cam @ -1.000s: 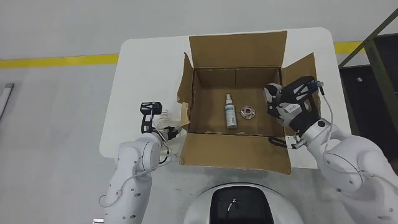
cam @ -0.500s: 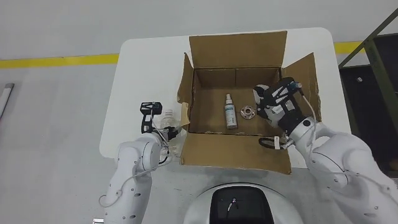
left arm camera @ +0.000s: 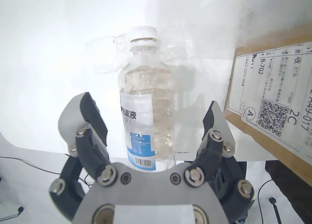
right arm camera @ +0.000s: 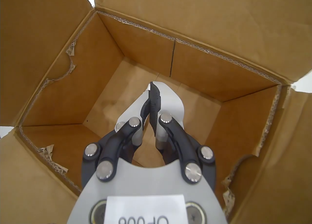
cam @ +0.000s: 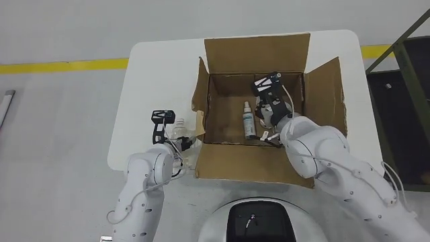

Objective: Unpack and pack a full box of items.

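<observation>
Right claw: clenched, pads pressed flat against each other, tips touching. Hangs inside the cardboard box, above the brown floor, aimed toward the far wall (seam down the middle of that wall, torn paper edges along the rim). Seen from above, comes in over the box's near right corner.

Left claw: released, spread wide. Sits outside the box on the robot's left, low over the white table. Straddles a clear water bottle, one finger on each side, a gap on both sides, not touching it.

Water bottle: white cap, clear liquid, white-and-blue label. Base close to the claw's palm, cap pointing away from it. Cannot tell whether standing or lying. Rests on the table just beside the box's left wall, near the table's near edge. Crumpled clear plastic bag just beyond the cap end, touching or nearly so (cannot tell which).

Box: centre of the table, all four flaps folded outward. White shipping label stuck on the outside of the cardboard beside the bottle.

Spray bottle: small, lies flat on the box floor, nozzle toward the far wall. Just beside the right arm's wrist, on its left, apart from the box walls.
</observation>
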